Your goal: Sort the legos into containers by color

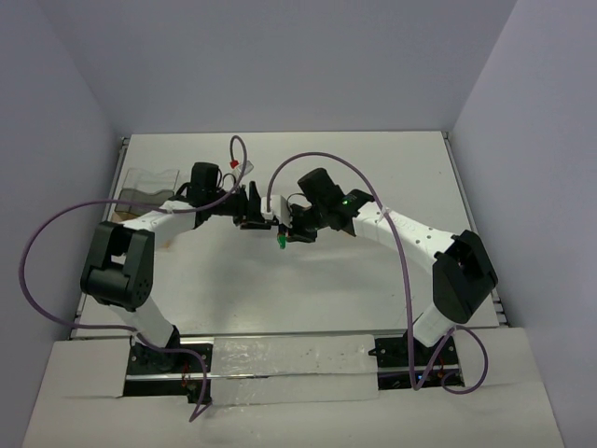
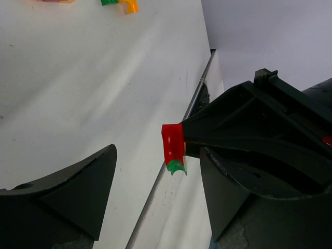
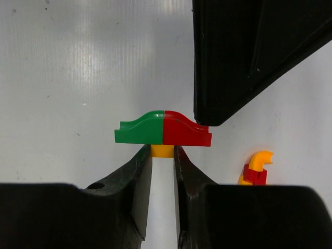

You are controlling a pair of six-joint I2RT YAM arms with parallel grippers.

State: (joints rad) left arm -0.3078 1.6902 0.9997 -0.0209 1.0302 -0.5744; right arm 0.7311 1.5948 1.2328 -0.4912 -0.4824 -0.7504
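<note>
While the right hand (image 3: 162, 156) clamps the orange brick (image 3: 162, 151) (red brick (image 3: 187, 133) atop), the left hand (image 2: 155, 162), spread apart, straddles the red one.

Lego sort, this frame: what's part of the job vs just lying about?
Job: red-green-orange lego stack pinched in right gripper; loose orange-red legos; clear containers, far left.
Lying about: purple cables; glossy strip at near edge.
</note>
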